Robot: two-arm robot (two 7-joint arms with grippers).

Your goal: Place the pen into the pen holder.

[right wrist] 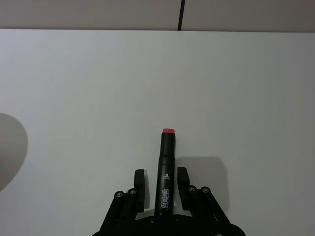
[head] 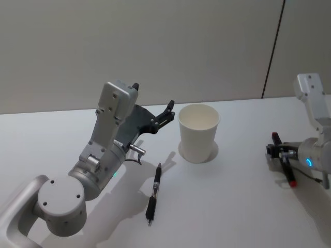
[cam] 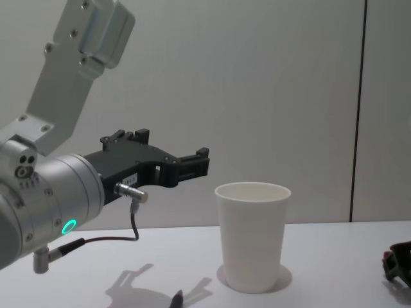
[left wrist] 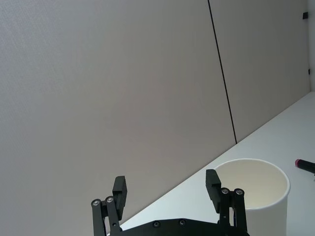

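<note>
Left wrist view finds the left gripper (left wrist: pixel 166 181) spread wide and empty, up beside the cup (left wrist: pixel 256 191) without touching it. The pen (head: pixel 153 194) lies on the table (head: pixel 227 206) just before the cup. The right gripper (right wrist: pixel 161 178) straddles a red-tipped marker (right wrist: pixel 166 157); whether it grips, I cannot tell.
</note>
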